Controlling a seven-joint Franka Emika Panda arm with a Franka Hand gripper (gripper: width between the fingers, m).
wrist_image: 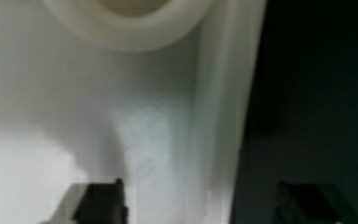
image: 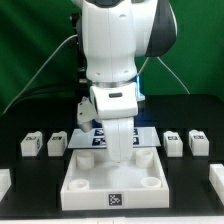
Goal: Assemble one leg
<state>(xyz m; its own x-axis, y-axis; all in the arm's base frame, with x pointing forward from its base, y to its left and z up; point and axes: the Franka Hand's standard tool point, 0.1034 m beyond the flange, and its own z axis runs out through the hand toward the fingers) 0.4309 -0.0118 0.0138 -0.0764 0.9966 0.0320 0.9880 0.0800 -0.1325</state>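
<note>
While hanging low over the white tray [image: 85, 195], holds the claw [image: 120, 160] spread, pinching nothing
Shows in the wrist view both dark fingers [wrist_image: 96, 203] wide apart on either side of the tray's white edge, near a round socket [wrist_image: 137, 20]. Leaves the leg [image: 57, 142] on the black tabletop [image: 190, 200], just beside the tray at the exterior view's left, among others like it, apart from the claw

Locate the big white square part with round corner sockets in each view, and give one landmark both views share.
Exterior view: the square part lies low in the centre, under the arm, in front of the marker board.
Wrist view: its pale surface fills most of the picture, beside the dark table.
Shared landmark: a round corner socket. The exterior view shows several, and which one this is cannot be told.
</note>
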